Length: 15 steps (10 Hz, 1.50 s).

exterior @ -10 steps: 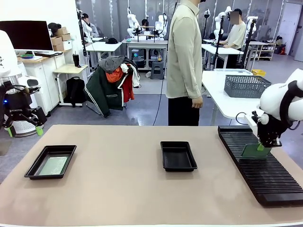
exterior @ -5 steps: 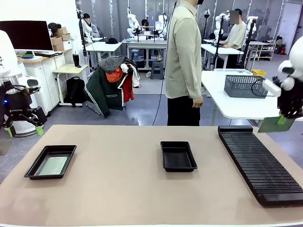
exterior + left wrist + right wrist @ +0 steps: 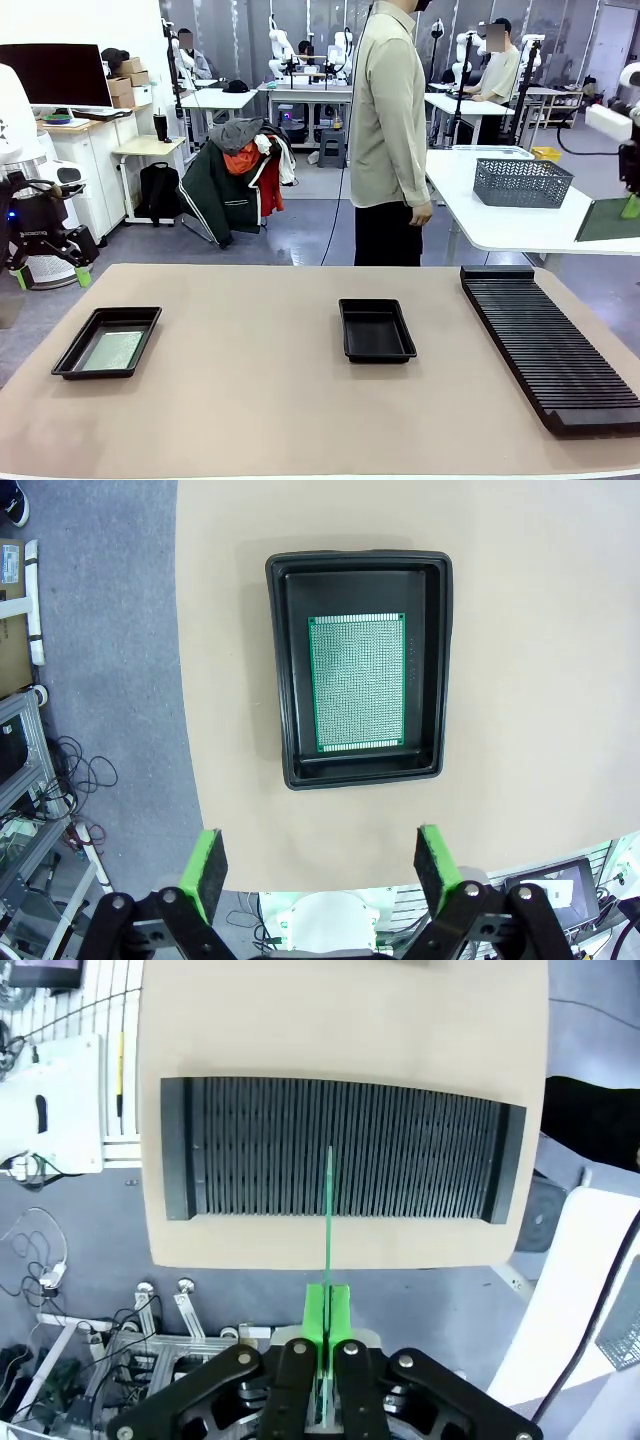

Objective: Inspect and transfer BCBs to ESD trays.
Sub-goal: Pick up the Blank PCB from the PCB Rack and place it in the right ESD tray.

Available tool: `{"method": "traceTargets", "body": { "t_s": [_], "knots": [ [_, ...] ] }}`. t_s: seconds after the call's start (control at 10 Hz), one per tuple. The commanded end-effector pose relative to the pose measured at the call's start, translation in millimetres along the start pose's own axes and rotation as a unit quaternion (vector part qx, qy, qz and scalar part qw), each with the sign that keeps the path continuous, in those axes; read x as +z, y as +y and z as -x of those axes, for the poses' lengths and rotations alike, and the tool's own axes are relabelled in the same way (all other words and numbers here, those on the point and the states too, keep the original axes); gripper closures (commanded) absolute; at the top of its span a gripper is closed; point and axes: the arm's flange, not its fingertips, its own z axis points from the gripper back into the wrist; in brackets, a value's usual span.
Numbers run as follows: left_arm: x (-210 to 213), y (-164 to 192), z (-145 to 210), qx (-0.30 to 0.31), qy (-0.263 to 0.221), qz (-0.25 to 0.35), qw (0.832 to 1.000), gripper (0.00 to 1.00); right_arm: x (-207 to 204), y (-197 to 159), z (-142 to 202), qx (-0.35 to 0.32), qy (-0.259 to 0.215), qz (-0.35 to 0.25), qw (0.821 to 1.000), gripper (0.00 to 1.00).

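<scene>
High at the right edge of the front view my right gripper (image 3: 630, 208) is shut on a green BCB (image 3: 606, 220), lifted well above the table; in the right wrist view that BCB (image 3: 328, 1210) stands edge-on between the green pads (image 3: 314, 1312). My left gripper (image 3: 48, 272) hangs open off the table's left end, its green pads (image 3: 208, 870) spread wide above the left ESD tray (image 3: 285, 660), which holds another BCB (image 3: 358, 682) lying flat. This left tray (image 3: 70, 352) sits near the table's left side. A second ESD tray (image 3: 351, 346) lies at the table's middle with nothing in it.
A long black ribbed rack (image 3: 545, 345) runs along the table's right side, seen from above as the rack (image 3: 260, 1150). A person (image 3: 388, 130) stands at the far edge behind the middle tray. A grey wire basket (image 3: 520, 182) rests on a white table beyond.
My right gripper has lifted the BCB out of the ribbed rack and carried it up and to the right. The left arm has not moved.
</scene>
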Motion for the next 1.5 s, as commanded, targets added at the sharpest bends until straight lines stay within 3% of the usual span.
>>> {"method": "traceTargets", "body": {
  "t_s": [0.0,1.2,1.4],
  "knots": [
    [-1,1,0,0.000,-0.001,0.000,1.000,0.00,15,5,-2,-0.008,0.011,-0.006,1.000,1.00],
    [-1,1,0,0.000,-0.001,0.000,1.000,0.00,21,8,1,-0.001,-0.002,0.001,1.000,0.98],
    [-1,1,0,0.000,-0.001,0.000,1.000,0.00,19,-21,-3,-0.127,-0.071,-0.036,0.989,0.98]
  ]
}}
